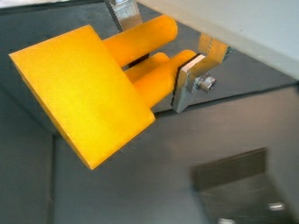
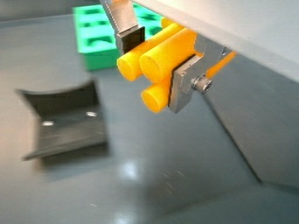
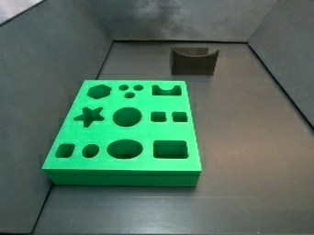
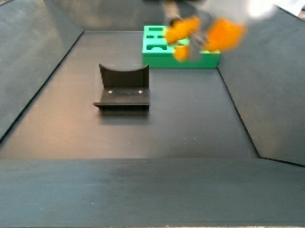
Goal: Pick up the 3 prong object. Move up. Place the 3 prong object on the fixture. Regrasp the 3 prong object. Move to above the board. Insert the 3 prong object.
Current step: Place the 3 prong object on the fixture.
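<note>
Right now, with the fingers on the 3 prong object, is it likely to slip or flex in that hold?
Likely rigid: the 3 prong object looks like solid moulded plastic. Its rounded prongs, clamped between the gripper's flat fingers, could pivot. It hangs above the floor in a side view, blurred, probably light.

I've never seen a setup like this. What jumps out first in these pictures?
The bright orange 3 prong object, clamped between the silver fingers of the gripper, hangs in the air above the dark floor. Next comes the big green board with its star, round and square holes, lying flat on the floor. The small dark fixture stands apart from it.
</note>
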